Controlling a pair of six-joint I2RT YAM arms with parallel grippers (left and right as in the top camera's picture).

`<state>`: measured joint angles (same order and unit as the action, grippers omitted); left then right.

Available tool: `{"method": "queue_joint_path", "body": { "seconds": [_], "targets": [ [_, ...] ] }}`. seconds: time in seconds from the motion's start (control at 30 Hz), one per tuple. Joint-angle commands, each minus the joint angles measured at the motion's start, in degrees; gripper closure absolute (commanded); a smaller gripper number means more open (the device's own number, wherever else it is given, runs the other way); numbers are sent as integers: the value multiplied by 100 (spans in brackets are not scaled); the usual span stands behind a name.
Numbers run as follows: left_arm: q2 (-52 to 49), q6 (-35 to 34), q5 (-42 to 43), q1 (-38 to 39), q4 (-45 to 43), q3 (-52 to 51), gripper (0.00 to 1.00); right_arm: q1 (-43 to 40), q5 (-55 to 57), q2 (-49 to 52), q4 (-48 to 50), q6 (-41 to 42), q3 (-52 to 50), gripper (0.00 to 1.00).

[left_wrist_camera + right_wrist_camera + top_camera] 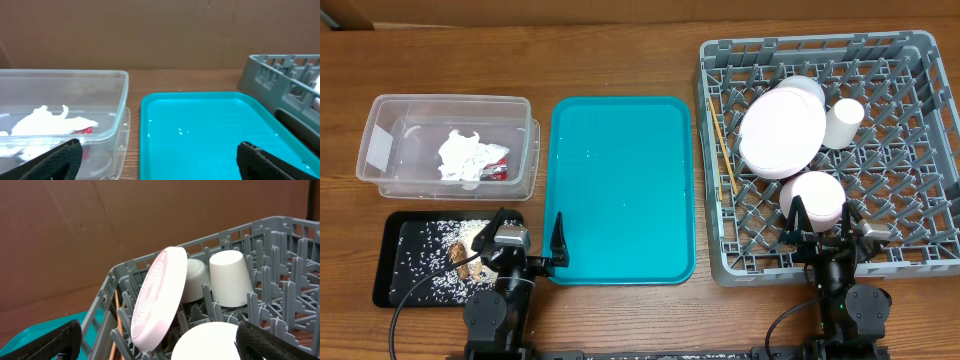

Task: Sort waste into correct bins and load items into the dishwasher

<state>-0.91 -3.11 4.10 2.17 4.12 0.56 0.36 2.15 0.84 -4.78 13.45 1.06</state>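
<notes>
Both arms are raised at the near table edge, and I am holding nothing. The left pincer [527, 228] is gaping fully with bare air between its fingers, and the right pincer [823, 222] is gaping just as wide and also gripping nothing. The left pincer's outer finger is hanging over the black tray [395, 265], which is carrying the rice grains [435, 272] and the brown scrap [470, 263]; I am judging this to be the food-waste bin. Ahead and to its left, the clear tub [380, 150] is holding the paper napkin [465, 155] and the red wrapper [498, 166], touching each other, so the dry rubbish is being kept apart from the food. Straight ahead, the teal tray [620, 190] is showing only a few pale specks. The right pincer is reaching over the near rail of the grey rack [910, 200]. One white bowl [812, 197] is lying just ahead between its fingers, apparently mouth down. Beyond it the plate [782, 132] is leaning on edge against the pegs, which are propping it upright. A second bowl [805, 88] is tucked behind the plate, and the cup [843, 122] is standing inverted, ahead and right. The chopsticks [723, 150] are lying along the lattice, ahead and left. I am judging both sorting and loading to be essentially complete.
</notes>
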Motion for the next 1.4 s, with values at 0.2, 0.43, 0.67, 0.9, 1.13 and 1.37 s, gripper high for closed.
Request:
{"method": "queue_joint_path", "body": {
  "seconds": [0.2,0.43,0.67,0.9,1.13,1.37],
  "targets": [
    [70,170,-131,-291,13,-31,0,-22,28,-68,15,-37,-61,0],
    [68,170,-129,-291,13,-31,0,-22,28,-68,15,-37,-61,0],
    [68,170,-131,-291,13,-28,0,-22,28,-68,15,-37,-61,0],
    [66,170,-131,-291,13,-31,0,-22,28,-68,15,-37,-61,0],
    [66,170,-129,-291,13,-31,0,-22,28,-68,15,-37,-61,0],
    [66,170,-129,-291,13,-31,0,-31,306,-68,44,-337,-59,0]
  ]
}}
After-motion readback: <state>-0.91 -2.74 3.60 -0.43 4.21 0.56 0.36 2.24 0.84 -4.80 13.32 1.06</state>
